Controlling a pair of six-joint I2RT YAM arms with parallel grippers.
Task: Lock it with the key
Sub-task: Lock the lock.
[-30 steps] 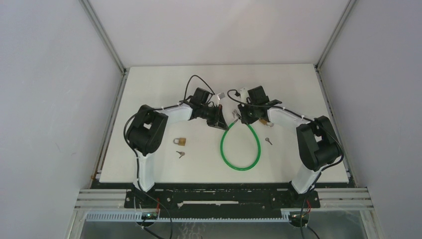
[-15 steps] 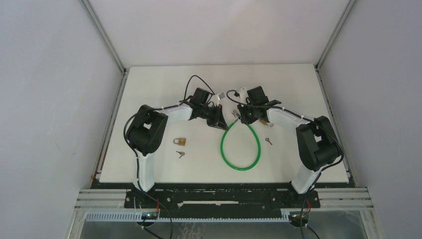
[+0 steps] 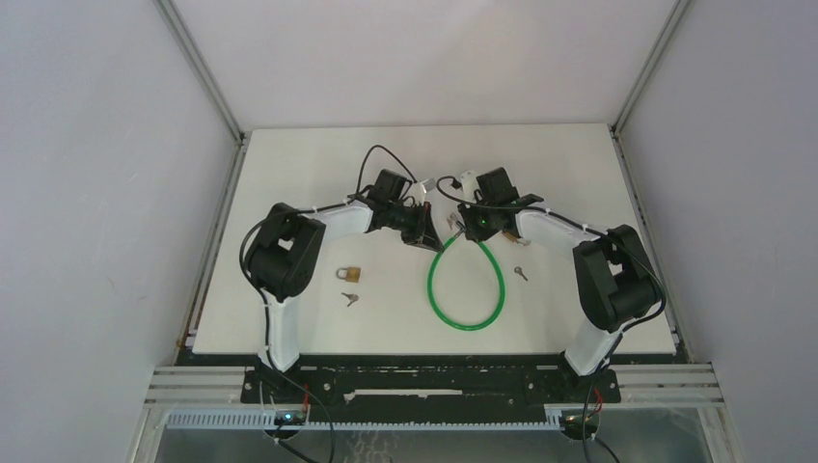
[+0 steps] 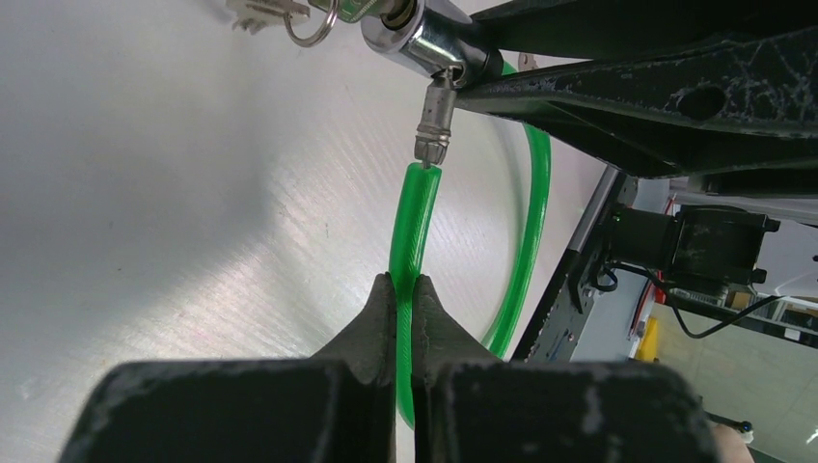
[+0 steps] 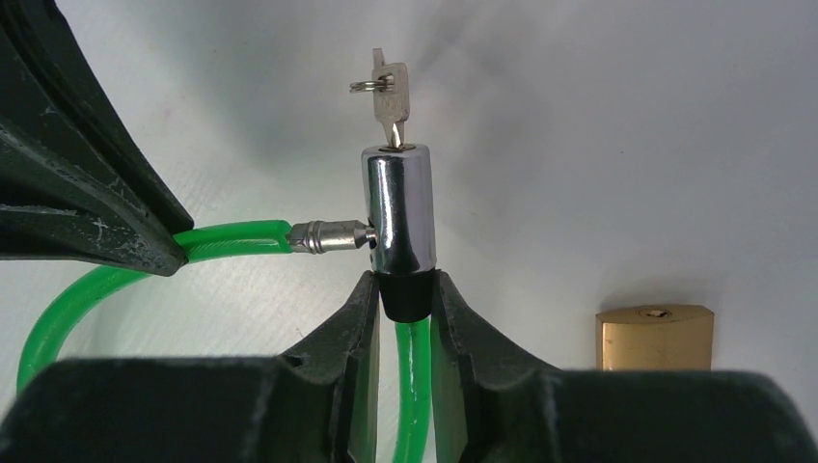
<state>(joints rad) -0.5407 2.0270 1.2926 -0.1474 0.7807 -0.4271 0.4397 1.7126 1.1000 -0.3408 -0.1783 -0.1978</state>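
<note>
White tabletop with plain grey walls all round, pretty bare setup. The green cable lay in a loop mid-table between the two arms, its ends lifted up at the far side.

The left gripper was clenched on the cable just behind its metal pin. The right gripper was clamped on the black collar at the bottom of the chrome lock barrel. The pin met the barrel's side and looked pushed in, though I couldn't tell how deep. The key stuck out of the barrel's top end, with nothing gripping it.

So my read was that joining was about done and turning the key was left. Both grippers were busy, so I'd guess the left had to let go of the cable and pinch the key while the right kept the barrel steady. A brass padlock sat just beside the right gripper, not involved.
</note>
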